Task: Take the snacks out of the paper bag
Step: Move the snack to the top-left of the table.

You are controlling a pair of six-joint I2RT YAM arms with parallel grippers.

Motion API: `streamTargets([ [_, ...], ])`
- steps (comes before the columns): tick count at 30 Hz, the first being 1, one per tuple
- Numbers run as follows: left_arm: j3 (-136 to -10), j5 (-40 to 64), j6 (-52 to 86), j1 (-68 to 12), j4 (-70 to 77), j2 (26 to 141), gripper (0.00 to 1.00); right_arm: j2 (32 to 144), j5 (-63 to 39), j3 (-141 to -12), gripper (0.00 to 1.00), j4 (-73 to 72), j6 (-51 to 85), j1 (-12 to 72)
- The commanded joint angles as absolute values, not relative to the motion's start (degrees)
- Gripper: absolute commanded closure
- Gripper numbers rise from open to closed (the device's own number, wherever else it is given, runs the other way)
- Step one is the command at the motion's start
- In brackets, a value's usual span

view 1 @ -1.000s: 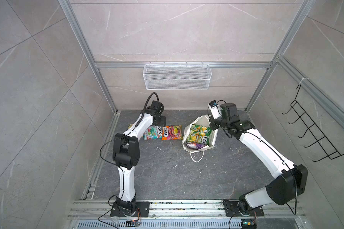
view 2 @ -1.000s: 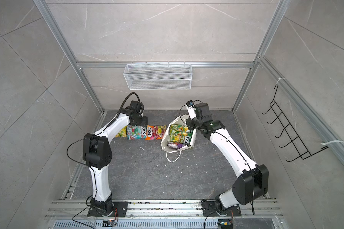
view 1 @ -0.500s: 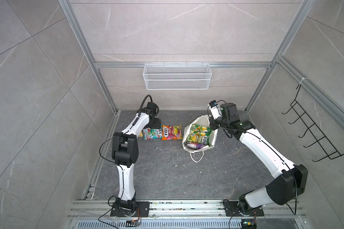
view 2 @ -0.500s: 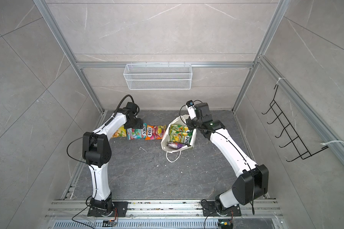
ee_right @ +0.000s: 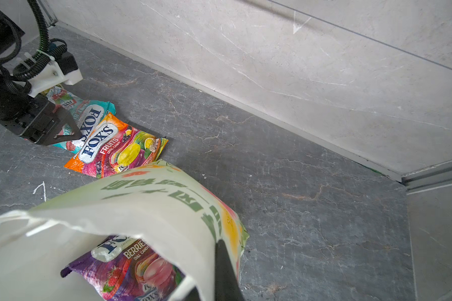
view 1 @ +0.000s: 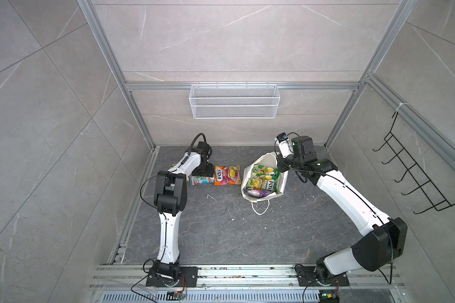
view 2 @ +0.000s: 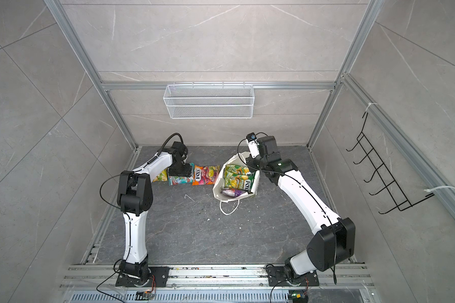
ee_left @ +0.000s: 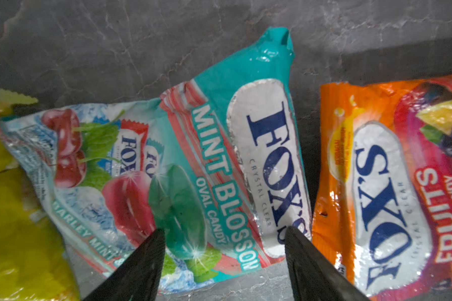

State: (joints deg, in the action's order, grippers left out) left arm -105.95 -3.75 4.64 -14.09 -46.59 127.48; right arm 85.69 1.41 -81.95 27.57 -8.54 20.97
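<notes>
Left end effector (ee_left: 223,232) hangs spread over the teal packet (ee_left: 219,156), right end effector (ee_right: 215,251) pinches paper bag (ee_right: 141,208)

3 snacks (view 1: 263,181) lie inside the paper bag (view 1: 267,158), 3 others left of it

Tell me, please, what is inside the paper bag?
The paper bag holds one green-yellow packet, another green-yellow packet and a purple packet. Anything under them is covered and cannot be seen.
</notes>
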Motion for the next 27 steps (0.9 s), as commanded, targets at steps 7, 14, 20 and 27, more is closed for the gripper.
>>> streamTargets([
  [7, -104.4, -1.4, -5.6, -13.3, -43.7, 127.1, 0.31, 83.0, 3.8, -81.6, 1.00, 25.2, -9.0, 20.7],
  [14, -104.1, -1.5, -9.6, -12.8, -41.8, 128.1, 0.32, 83.3, 3.4, -82.1, 1.00, 25.7, -8.7, 20.7],
  [20, -104.1, -3.4, -8.9, -12.7, -41.5, 123.6, 0.29, 84.2, 3.3, -83.7, 1.00, 27.3, -8.4, 20.7],
  [27, -102.1, -1.9, -4.3, -13.4, -38.9, 111.4, 0.24, 83.9, 2.2, -84.1, 1.00, 27.4, -7.5, 20.7],
])
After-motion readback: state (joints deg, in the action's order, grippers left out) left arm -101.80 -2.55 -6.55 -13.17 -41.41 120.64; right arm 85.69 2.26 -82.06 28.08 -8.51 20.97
